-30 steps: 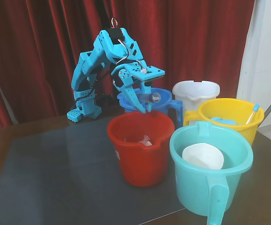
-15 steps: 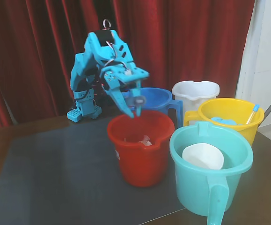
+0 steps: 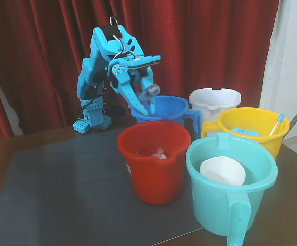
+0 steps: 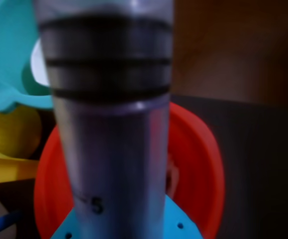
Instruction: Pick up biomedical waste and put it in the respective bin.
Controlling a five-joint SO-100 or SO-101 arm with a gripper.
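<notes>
In the fixed view, the gripper [image 3: 147,102] hangs above the blue bucket [image 3: 164,107], jaws clamped on the syringe [image 3: 150,92]. The wrist view fills with the blurred syringe [image 4: 111,124], showing a printed 5 and dark plunger rings, its ends cut off. The red bucket [image 4: 198,149] lies below.

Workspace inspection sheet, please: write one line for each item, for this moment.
Surface: dark table, bare in front.
Job's things: syringe in the gripper, above the blue bucket; red bucket in front holds a pale item.
Clutter: teal bucket with white cup; yellow bucket with dropper; white bucket.
Gripper: shut on syringe.
Cables: wires on the arm.
Surroundings: red curtain.
</notes>
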